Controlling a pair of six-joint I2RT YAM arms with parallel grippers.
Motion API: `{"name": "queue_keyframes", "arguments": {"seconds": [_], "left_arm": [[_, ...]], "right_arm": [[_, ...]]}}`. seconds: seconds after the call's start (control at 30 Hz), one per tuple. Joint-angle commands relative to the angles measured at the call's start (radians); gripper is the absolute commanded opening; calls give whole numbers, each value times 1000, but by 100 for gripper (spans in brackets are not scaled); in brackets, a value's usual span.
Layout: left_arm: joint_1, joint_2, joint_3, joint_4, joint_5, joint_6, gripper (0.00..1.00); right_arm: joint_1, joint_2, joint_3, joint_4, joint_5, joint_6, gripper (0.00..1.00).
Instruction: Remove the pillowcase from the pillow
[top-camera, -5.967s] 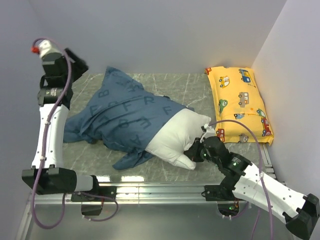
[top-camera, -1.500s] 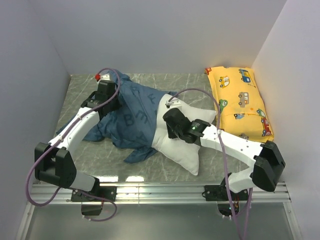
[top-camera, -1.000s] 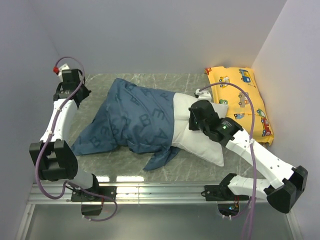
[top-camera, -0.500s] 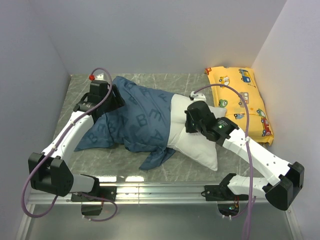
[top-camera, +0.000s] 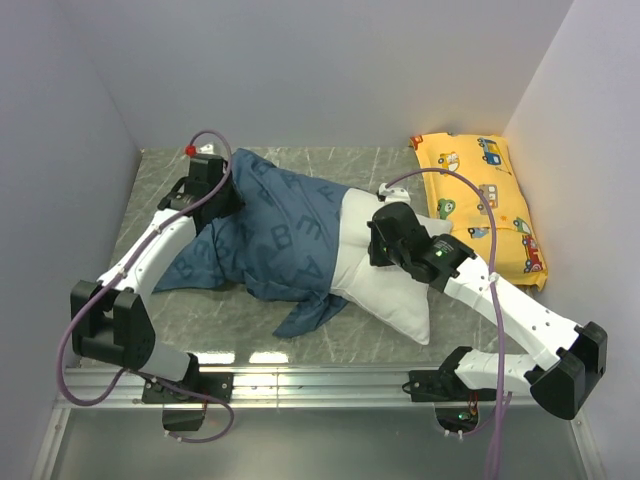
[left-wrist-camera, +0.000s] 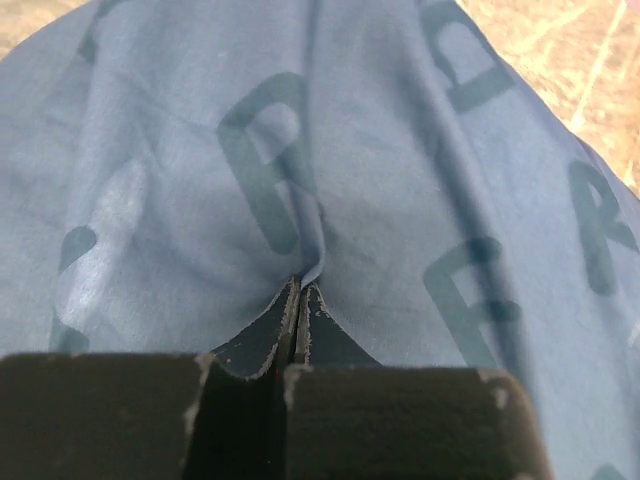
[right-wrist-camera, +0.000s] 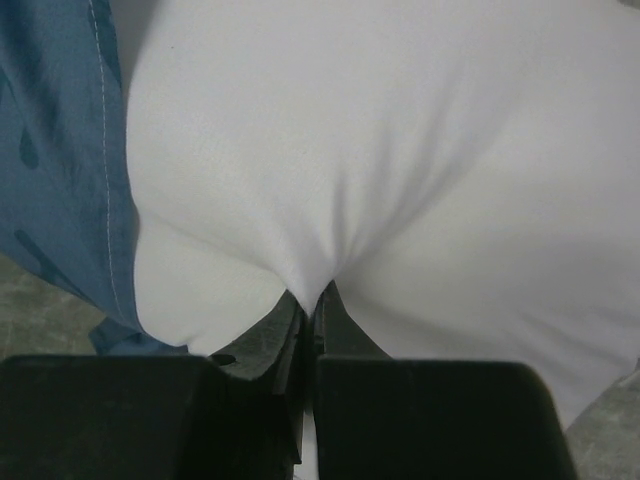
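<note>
**Top view.** Left gripper (top-camera: 226, 196) is sunk into the far-left end of the pillowcase (top-camera: 280, 235). Right gripper (top-camera: 383, 243) is down on the bare part of the pillow (top-camera: 392, 292). The case covers only the pillow's left portion. The white end shows under the right fingers and runs past them toward the near edge. A loose blue flap lies on the table (top-camera: 160, 320), nearer the bases than either set of fingers. The yellow car-print pillow (top-camera: 480, 200) lies beyond the right arm, apart from its fingers.

**Left wrist.** Fingers are clamped together on a thin ridge of blue cloth, with folds fanning away from the tips. No white shows at the tips.
- Risk: the pinch is small, so a sharp pull could slide it out and the case would sag back.
- Cannot tell whether one layer or two is caught. If both are, the opening may cinch and drag the pillow along.

**Right wrist.** Fingers are closed on a tuck of white pillow skin. The blue hem sits just left of the tips, not between them.
- Risk: the filling is soft and only the cover cloth is held, so the pillow may stretch or creep toward the left arm instead of anchoring.
- If the tuck slips, pillow and case travel together and nothing comes off.
- The hem could bunch on the plump middle and jam.
- A wide outward swing of the right arm could knock the yellow pillow.
</note>
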Motion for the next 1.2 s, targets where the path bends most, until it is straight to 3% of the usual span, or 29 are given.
{"name": "queue_keyframes", "arguments": {"seconds": [0.0, 0.17, 0.37, 0.47, 0.5, 0.6, 0.77, 0.87, 0.9, 0.93, 1.03, 1.17], "left_arm": [[50, 17, 80, 8, -101, 24, 0], [296, 43, 189, 23, -92, 0, 0], [409, 148, 344, -12, -209, -18, 0], [424, 201, 382, -3, -194, -34, 0], [420, 218, 388, 3, -130, -26, 0], [355, 264, 398, -11, -82, -6, 0], [248, 266, 358, 9, -69, 35, 0], [214, 280, 381, -6, -77, 43, 0], [211, 286, 385, -6, -74, 44, 0], [205, 290, 396, -9, -74, 47, 0], [197, 298, 401, -12, -75, 54, 0], [194, 297, 396, -12, -74, 60, 0]], "right_arm": [[11, -41, 42, 13, 30, 4, 0], [2, -90, 53, -30, 62, 2, 0], [-35, -159, 47, -73, 89, 4, 0], [-60, -190, 33, -70, 71, 5, 0], [-57, -194, 27, -59, 56, 8, 0], [-41, -168, 14, -14, -26, 16, 0], [107, -64, 49, -16, 43, 1, 0], [191, -45, 89, -25, 102, -42, 28], [219, -48, 97, -24, 140, -73, 52], [255, -53, 103, -19, 163, -90, 60], [376, -18, 138, -11, 256, -150, 75], [515, 120, 206, -19, 393, -214, 83]]}}
